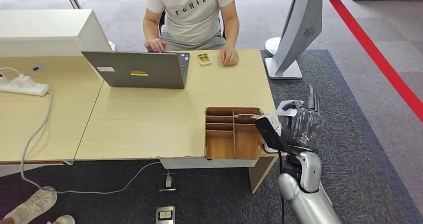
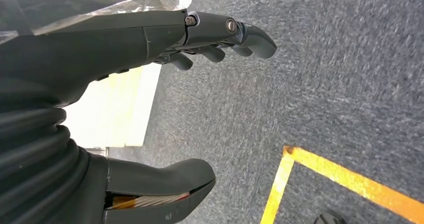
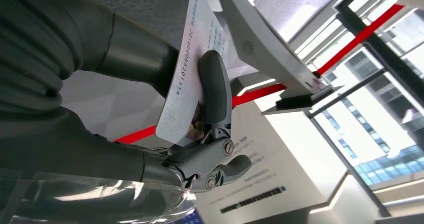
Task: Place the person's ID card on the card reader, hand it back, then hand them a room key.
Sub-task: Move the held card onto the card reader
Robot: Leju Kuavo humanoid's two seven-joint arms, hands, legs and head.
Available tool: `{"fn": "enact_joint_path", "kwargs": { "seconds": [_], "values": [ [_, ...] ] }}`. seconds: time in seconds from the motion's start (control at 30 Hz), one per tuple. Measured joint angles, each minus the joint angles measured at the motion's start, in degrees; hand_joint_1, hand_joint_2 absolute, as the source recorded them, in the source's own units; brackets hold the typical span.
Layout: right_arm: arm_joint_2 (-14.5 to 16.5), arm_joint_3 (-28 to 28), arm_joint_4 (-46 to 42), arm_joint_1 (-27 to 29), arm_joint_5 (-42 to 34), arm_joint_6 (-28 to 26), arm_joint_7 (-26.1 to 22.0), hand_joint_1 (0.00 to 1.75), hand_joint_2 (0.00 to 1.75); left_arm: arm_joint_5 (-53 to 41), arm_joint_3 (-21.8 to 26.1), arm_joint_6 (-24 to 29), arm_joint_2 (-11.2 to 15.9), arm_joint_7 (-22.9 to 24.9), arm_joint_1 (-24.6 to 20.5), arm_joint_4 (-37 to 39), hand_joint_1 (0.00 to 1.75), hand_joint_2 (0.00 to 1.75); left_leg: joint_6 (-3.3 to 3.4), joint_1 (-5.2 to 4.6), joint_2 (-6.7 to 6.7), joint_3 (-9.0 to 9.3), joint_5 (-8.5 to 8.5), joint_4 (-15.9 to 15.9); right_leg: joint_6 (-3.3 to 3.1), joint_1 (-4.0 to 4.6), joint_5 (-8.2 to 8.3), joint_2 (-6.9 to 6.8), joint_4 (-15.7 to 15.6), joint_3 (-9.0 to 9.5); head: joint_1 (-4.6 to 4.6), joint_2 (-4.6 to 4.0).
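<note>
My right hand (image 1: 302,125) hovers just off the table's front right corner and pinches the white ID card (image 1: 286,107). In the right wrist view the ID card (image 3: 191,67), with printed digits along its edge, is clamped between thumb and fingers (image 3: 214,87). A white flat device (image 1: 270,132), perhaps the card reader, sits at that corner right beside the hand. A small gold card (image 1: 203,59) lies at the far edge by the seated person's hand (image 1: 229,58). My left hand (image 2: 150,39) hangs over grey carpet, fingers apart and holding nothing.
A wooden divided tray (image 1: 233,132) stands at the table's front right. An open laptop (image 1: 139,69) faces the person. A white kiosk stand (image 1: 292,32) rises to the right of the table, and a power strip (image 1: 22,84) lies at the left.
</note>
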Motion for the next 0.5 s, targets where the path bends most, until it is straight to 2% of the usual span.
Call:
{"fn": "enact_joint_path", "kwargs": {
  "seconds": [0.1,0.2,0.5],
  "values": [
    [-3.2,0.0,-1.5,1.9,-3.2,-0.5,2.3,1.75,1.75,0.1,0.0,1.1,-0.2,0.5,0.1,0.0,0.0,1.75,0.01,-0.01,0.01,-0.01,-0.02,0.0,0.01,-0.01,0.0,0.02,0.0,0.02,0.02,0.0],
    [-5.3,0.0,-1.9,3.2,-5.5,-1.3,2.6,1.75,1.75,0.2,0.0,2.0,-0.5,0.9,-0.1,0.0,0.0,1.75,0.02,-0.03,0.03,-0.01,-0.04,0.0,0.0,-0.04,0.0,0.05,0.0,0.01,0.01,0.0],
    [-8.0,0.4,0.0,3.5,-10.5,-2.7,2.8,1.75,1.75,2.2,0.0,3.8,-1.3,2.2,-0.3,0.0,0.0,1.75,0.02,-0.01,0.0,-0.01,-0.03,0.0,0.0,-0.04,0.0,0.05,0.0,0.02,0.0,0.0]
  ]
}}
